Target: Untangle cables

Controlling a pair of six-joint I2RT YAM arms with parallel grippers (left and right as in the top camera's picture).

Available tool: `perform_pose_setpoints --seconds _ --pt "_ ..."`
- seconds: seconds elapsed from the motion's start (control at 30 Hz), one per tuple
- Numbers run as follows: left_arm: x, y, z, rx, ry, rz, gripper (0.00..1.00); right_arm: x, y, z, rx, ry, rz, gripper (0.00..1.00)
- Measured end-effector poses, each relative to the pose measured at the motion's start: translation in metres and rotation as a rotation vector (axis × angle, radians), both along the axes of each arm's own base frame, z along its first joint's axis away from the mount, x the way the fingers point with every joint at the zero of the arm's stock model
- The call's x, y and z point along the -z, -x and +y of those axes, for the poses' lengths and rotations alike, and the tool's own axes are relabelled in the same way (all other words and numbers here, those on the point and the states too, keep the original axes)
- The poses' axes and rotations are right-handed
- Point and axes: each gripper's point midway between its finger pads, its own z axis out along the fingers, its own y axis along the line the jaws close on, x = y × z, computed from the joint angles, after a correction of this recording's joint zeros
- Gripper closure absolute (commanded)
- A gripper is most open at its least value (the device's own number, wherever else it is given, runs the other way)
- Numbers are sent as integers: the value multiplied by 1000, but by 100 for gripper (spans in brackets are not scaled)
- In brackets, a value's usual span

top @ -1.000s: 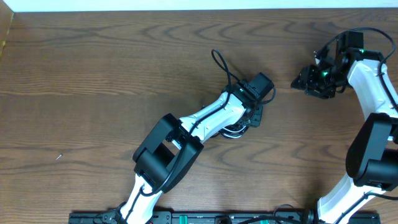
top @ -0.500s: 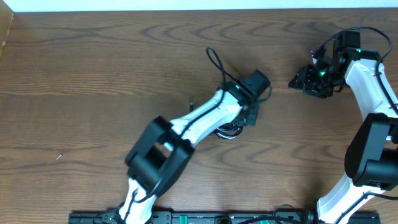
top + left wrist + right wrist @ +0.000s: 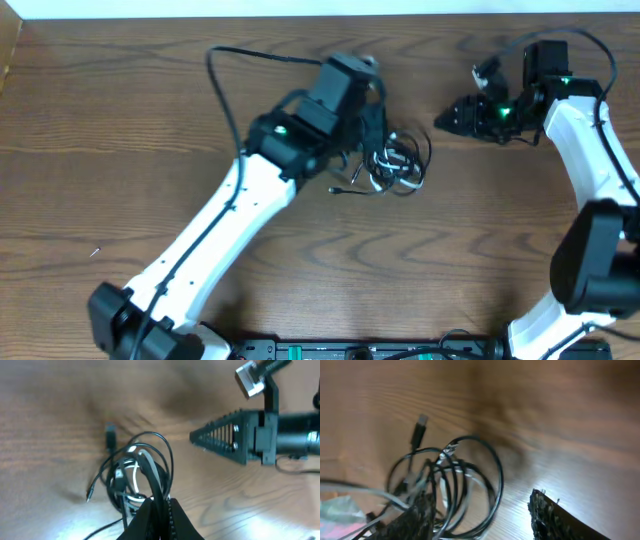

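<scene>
Wood grain in dark brown streaked the flat table (image 3: pixel 110 140), with a pale strip along its far edge. Right of centre sat the cables (image 3: pixel 398 165), thin glossy black cords coiled around a white one. The left fingers (image 3: pixel 182 522) were clenched on black strands. The right fingers (image 3: pixel 555 517) were spread, empty, just right of the coil.

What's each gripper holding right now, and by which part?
Left gripper pinches the cable tangle by black loop strands at its edge, not a plug. Right gripper is open, holding nothing.
</scene>
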Motion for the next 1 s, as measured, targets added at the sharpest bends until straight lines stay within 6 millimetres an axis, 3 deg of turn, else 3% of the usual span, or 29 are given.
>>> perform_pose_setpoints --seconds 0.17,0.27,0.67,1.0 --pt "-19 -16 11 -7 101 -21 92 -46 4 26 -59 -48 -130 44" --pt "-24 -21 15 -6 133 -22 92 -51 9 44 -81 -60 -128 45" --pt "-32 -20 9 23 194 -14 92 -21 15 93 -76 -12 -8 49" --pt "-33 -20 8 27 198 -15 92 12 11 90 21 46 110 53"
